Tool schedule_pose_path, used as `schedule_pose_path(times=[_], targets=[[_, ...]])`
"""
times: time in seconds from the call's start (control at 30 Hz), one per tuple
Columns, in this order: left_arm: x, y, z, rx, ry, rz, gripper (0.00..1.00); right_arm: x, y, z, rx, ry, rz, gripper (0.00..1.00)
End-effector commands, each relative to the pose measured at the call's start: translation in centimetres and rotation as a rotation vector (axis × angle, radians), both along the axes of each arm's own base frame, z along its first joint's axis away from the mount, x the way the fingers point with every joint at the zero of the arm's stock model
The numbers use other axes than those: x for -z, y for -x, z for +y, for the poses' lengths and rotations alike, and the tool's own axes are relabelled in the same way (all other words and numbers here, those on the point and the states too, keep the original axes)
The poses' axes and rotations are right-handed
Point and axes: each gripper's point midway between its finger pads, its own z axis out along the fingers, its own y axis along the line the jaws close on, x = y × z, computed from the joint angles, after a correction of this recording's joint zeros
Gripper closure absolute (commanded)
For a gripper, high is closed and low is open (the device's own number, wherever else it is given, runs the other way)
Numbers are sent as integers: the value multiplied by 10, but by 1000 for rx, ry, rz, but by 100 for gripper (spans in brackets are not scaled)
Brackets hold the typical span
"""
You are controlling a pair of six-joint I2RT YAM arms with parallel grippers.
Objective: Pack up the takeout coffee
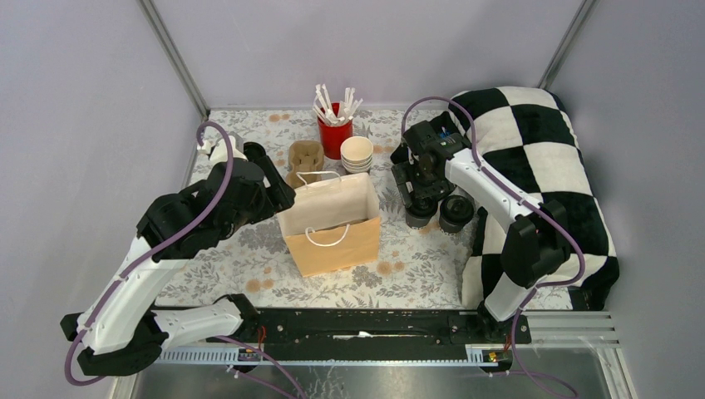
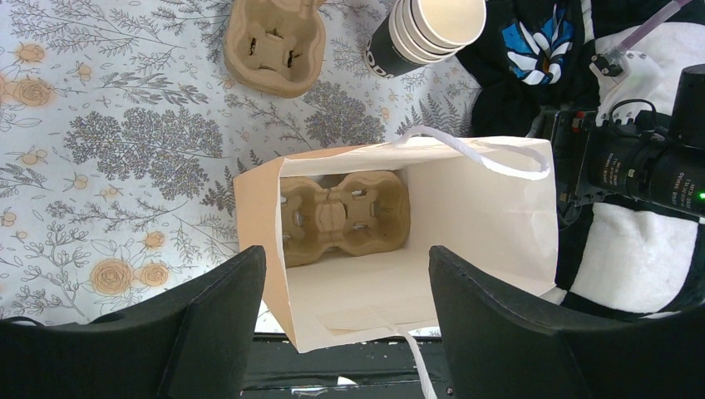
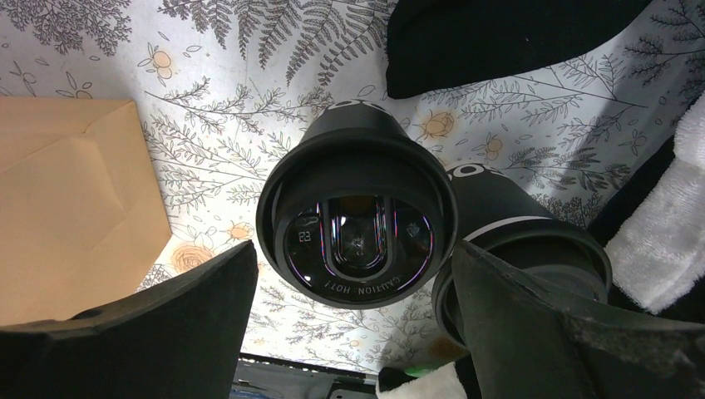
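Two takeout coffee cups with black lids stand side by side on the floral cloth, right of the paper bag (image 1: 332, 229). In the right wrist view the left cup (image 3: 357, 220) shows its "CAUTION HOT" lid and the right cup (image 3: 520, 249) sits beside it. My right gripper (image 3: 353, 328) is open above them, with its jaws on either side of the left cup (image 1: 418, 220). Its right finger partly covers the right cup (image 1: 456, 214). My left gripper (image 2: 347, 332) is open and empty over the open bag (image 2: 499, 216). A cardboard cup carrier (image 2: 345, 214) lies on the bag's bottom.
A second cardboard carrier (image 1: 305, 160) lies behind the bag. A stack of lidless cream cups (image 1: 357, 154) and a red cup of white sticks (image 1: 335, 125) stand at the back. A black-and-white checkered cloth (image 1: 549, 158) lies close to the cups on the right.
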Motion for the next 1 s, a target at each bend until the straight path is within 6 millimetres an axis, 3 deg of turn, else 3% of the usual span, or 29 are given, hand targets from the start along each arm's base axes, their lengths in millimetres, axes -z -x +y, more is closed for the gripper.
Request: schedule_pose_path(times=[0.0, 0.43, 0.6, 0.8, 0.97], targets=[[-9, -3, -2, -13, 37, -26, 24, 7, -6, 2, -10, 7, -20, 9], [-6, -6, -7, -11, 34, -13, 25, 10, -12, -2, -9, 31, -41, 25], [5, -4, -2, -39, -1, 31, 25, 5, -10, 0, -23, 16, -43, 29], [19, 7, 19, -95, -88, 107, 25, -27, -4, 8, -21, -71, -86, 36], [25, 11, 22, -100, -78, 111, 26, -67, 5, 10, -31, -160, -179, 39]])
